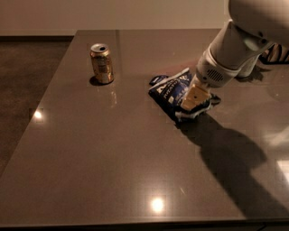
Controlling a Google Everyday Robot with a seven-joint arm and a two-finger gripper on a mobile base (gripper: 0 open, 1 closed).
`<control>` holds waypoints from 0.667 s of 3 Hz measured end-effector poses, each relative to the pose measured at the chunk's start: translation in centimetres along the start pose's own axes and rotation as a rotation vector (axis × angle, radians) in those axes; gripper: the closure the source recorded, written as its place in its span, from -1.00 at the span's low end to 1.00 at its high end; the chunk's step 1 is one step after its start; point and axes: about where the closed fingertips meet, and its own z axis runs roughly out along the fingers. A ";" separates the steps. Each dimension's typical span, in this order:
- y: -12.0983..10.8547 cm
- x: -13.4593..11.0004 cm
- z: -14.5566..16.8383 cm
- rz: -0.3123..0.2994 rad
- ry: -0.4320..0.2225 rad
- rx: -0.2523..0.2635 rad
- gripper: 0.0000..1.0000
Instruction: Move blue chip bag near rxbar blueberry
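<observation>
Shadow [230,158] from the arm [235,49] spreads over the near right of the grey table [90,180]. Just beyond it we see the gripper [193,100] opening, its fingers over the right end of the blue chip bag [171,90], which lies flat mid-table. Farther left stands a gold can [101,63], upright and well apart. At the far right edge we glimpse the rxbar blueberry [276,55], mostly hidden behind the arm.

Gold drink can [101,63], upright with its top opened, at the far left of the glossy dark counter [90,153]. It stands well apart from the gripper [194,100], which opens over the blue chip bag [169,90] right of centre. Pale wall [135,13] behind; dark floor [22,81] at left.
</observation>
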 end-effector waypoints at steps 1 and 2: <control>0.1 0.0 0.0 -0.002 0.000 0.000 -1.00; 0.1 0.0 0.0 -0.002 0.000 0.000 -1.00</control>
